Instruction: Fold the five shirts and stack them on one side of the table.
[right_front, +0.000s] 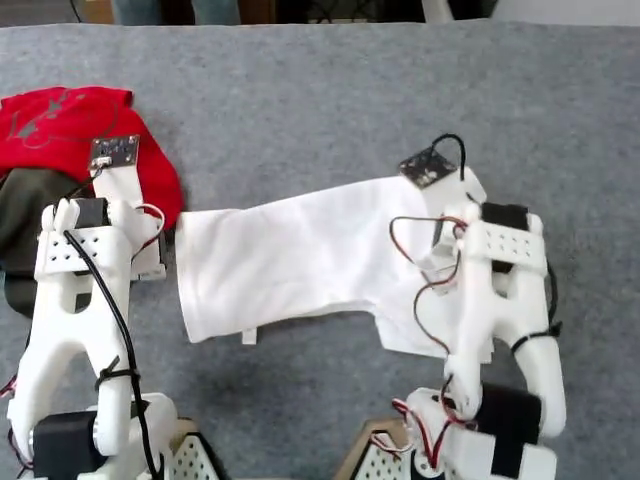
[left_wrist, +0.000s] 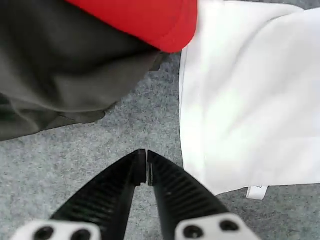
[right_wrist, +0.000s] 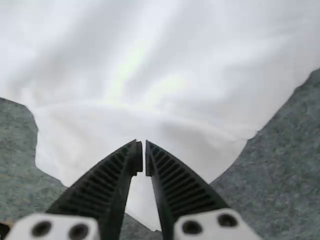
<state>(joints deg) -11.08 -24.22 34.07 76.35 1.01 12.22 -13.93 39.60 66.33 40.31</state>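
A white shirt (right_front: 300, 260) lies spread across the middle of the grey table, partly folded, with a small tag (right_front: 249, 336) at its near edge. Over its right part stands my right arm (right_front: 490, 270). My right gripper (right_wrist: 144, 157) is shut just above the white shirt (right_wrist: 165, 75), with no cloth seen between its tips. My left gripper (left_wrist: 146, 167) is shut over bare table, between the white shirt's edge (left_wrist: 240, 100) and a dark olive shirt (left_wrist: 60, 65). A red shirt (right_front: 70, 130) lies crumpled at the far left, on top of the olive shirt (right_front: 20, 220).
The grey table cloth (right_front: 330, 90) stretches bare behind the white shirt and to the far right. The two arm bases (right_front: 400, 450) stand at the near edge. The left arm (right_front: 85, 270) stands beside the red and olive pile.
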